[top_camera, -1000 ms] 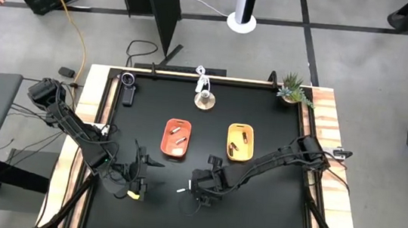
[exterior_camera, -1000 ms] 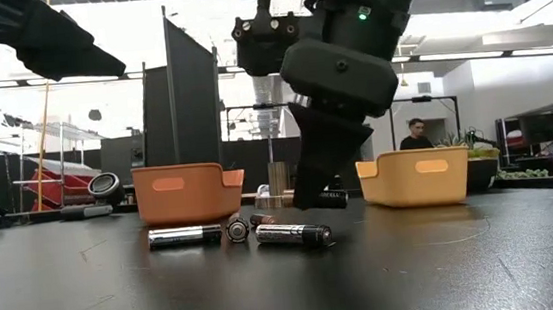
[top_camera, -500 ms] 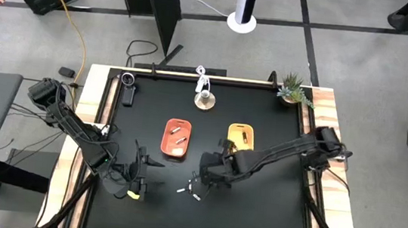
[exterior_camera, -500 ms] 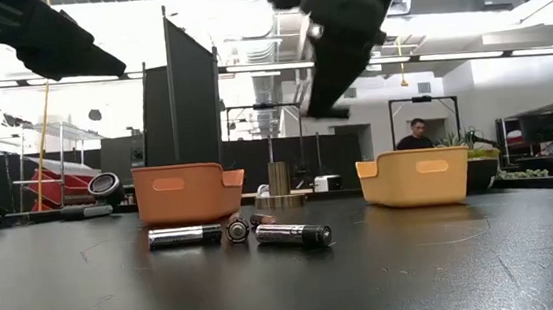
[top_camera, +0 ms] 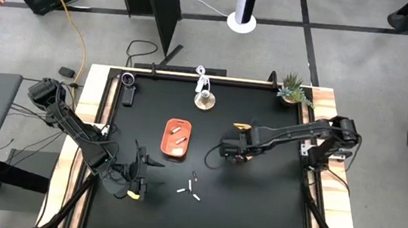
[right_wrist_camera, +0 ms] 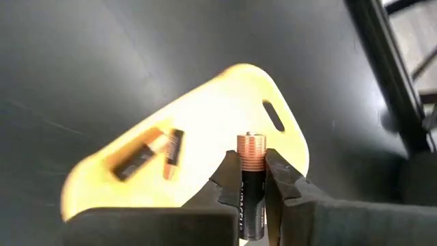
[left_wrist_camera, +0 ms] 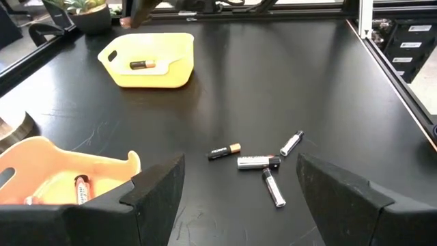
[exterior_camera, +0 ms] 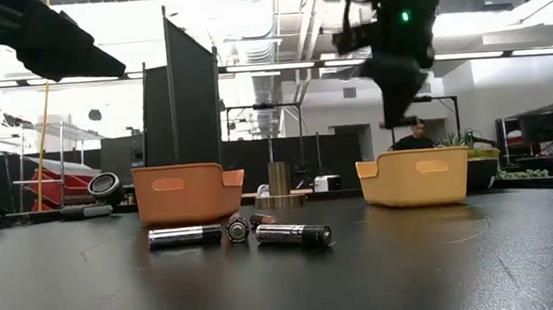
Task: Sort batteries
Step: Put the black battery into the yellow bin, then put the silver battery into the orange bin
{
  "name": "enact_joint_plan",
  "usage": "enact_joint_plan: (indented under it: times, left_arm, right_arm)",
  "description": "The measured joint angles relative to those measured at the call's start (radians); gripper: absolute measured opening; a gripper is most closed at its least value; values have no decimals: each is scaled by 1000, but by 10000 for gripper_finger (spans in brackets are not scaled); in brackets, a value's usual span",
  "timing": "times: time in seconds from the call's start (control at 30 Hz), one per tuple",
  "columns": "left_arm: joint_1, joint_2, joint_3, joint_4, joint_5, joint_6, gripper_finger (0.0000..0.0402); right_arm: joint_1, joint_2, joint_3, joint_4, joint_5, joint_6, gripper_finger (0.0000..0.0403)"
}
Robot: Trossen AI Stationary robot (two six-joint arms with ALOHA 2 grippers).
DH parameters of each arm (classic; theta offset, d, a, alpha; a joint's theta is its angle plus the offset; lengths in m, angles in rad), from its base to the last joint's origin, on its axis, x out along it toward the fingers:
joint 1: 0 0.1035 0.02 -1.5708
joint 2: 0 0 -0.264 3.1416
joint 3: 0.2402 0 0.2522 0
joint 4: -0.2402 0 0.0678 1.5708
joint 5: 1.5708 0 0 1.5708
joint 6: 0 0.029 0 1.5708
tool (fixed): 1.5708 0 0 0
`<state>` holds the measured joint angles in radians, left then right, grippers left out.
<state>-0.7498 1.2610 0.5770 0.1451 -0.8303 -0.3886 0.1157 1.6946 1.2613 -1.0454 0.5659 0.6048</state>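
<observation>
My right gripper [right_wrist_camera: 250,179] is shut on a dark battery with a coppery end [right_wrist_camera: 250,154], high above the yellow tray [right_wrist_camera: 205,116], which holds two dark batteries [right_wrist_camera: 140,160]. In the high view the right gripper [top_camera: 231,147] covers most of that tray [top_camera: 242,126]. Several loose batteries [left_wrist_camera: 258,162] lie on their sides on the black table, near the front [top_camera: 194,181]. The orange tray [top_camera: 176,138] holds silvery batteries [top_camera: 180,136]. My left gripper [left_wrist_camera: 239,205] is open and empty, at the table's near left [top_camera: 137,171]. My right gripper pinches the battery's dark body [right_wrist_camera: 250,195] between its two fingers. The battery lies along the fingers, and its coppery end [right_wrist_camera: 250,147] sticks out past the fingertips. The fingers point down over the yellow tray. The battery is lifted clear.
A small plant [top_camera: 292,89] stands at the far right corner. A round wooden piece [top_camera: 204,99] and a dark device [top_camera: 127,87] stand along the far edge. Bare black tabletop lies to the near right [top_camera: 263,204].
My right gripper has risen from just above the loose batteries at the table's front. It has gone toward the far right with the dark battery, until it is over the yellow tray. The loose batteries have stayed where they were.
</observation>
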Motion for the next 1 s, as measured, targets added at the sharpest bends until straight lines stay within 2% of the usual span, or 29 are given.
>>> enact_joint_plan:
  times: [0.2,0.47,0.6,0.8,1.0]
  left_arm:
    - [0,0,0,-1,0,-3,277]
    - [0,0,0,-6,0,-9,277]
    - [0,0,0,-7,0,-10,277]
    - [0,0,0,-58,0,-57,277]
    - [0,0,0,-74,0,-66,277]
  right_arm:
    - [-37,5,-54,36,-8,13,70]
    - [-39,5,-54,47,-6,8,182]
    - [-21,5,-53,98,-3,-38,221]
    - [89,8,-49,391,-13,-209,228]
    - [218,62,-47,691,-113,-263,220]
